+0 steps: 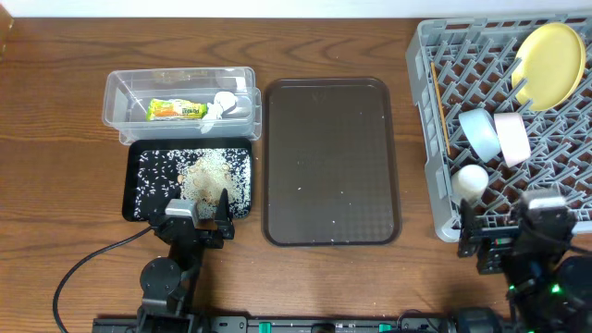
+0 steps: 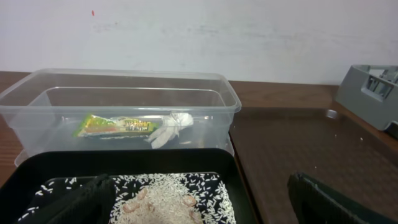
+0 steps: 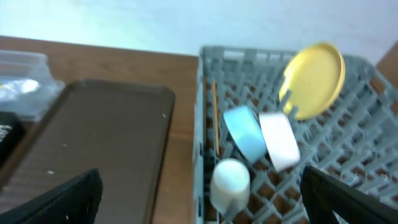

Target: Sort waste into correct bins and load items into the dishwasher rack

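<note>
Overhead view, left to right: clear tub (image 1: 111,88) holding snack wrapper (image 1: 176,109) and white scrap (image 1: 218,105), dry waste kept apart from rice grains (image 1: 208,174) heaped in black tray (image 1: 132,211) in front; left gripper (image 2: 199,208) at that tray's near edge, spread wide, empty; brown serving tray (image 1: 328,157); grey rack (image 1: 418,111), chopsticks (image 1: 439,106) along its left side, blue bowl (image 1: 478,132), white bowl (image 1: 511,137), yellow plate (image 1: 548,65) on edge between pegs, probably against tipping; right gripper (image 3: 202,199) nearby, wide, empty

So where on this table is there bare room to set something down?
The large dark brown serving tray in the middle is almost bare. Bare wooden tabletop lies left of the clear plastic tub and in the strip between that brown tray and the grey plastic rack. Crowded: the shallow black tray, covered in rice grains, and the rack's middle, packed with dishes.
</note>
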Tool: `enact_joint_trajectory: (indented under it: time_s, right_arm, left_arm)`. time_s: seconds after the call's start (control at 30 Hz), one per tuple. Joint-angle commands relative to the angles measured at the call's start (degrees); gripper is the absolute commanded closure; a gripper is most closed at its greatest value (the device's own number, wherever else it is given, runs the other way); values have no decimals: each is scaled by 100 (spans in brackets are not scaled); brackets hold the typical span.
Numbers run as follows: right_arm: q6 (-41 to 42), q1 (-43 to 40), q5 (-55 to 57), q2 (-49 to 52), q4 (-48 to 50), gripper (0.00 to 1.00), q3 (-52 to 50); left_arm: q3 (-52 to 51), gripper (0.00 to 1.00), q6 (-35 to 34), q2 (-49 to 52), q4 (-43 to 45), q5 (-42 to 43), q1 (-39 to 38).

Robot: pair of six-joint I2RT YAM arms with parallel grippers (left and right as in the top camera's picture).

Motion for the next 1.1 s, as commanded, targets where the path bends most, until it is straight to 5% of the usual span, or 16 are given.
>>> enact_joint_trajectory:
  time_s: [0.0, 0.37, 0.63, 1.07]
  right_arm:
    - [-50, -199, 133, -483, 286, 1, -691]
    - [-26, -426, 81, -2203, 1510, 1, -3049]
    - [-28, -431, 81, -2221, 2769, 1, -4389]
    - [-28, -431, 83, -2218, 4459, 1, -4977]
  left_arm:
    - [-87, 9, 98, -35, -203, 48, 31]
    - [-87, 9, 96, -35, -203, 48, 31]
    - [-87, 9, 96, -35, -203, 48, 31]
    - [-87, 9, 96, -35, -203, 48, 31]
